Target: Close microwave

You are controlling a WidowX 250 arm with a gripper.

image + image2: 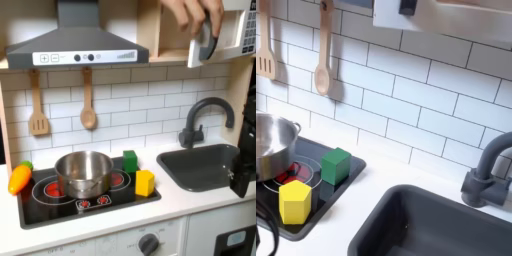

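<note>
The microwave (238, 32) sits high up on a shelf at the far right in the first exterior view. Its white door (201, 45) hangs open, swung out toward the left, with the dark curved handle running up and down. A person's hand (195, 14) is touching the top of the door. The robot's gripper (243, 172) is low at the right edge, by the sink (197, 166), well below the microwave. I cannot tell if it is spread or pressed together. To shut the door, it must go up, then push right.
</note>
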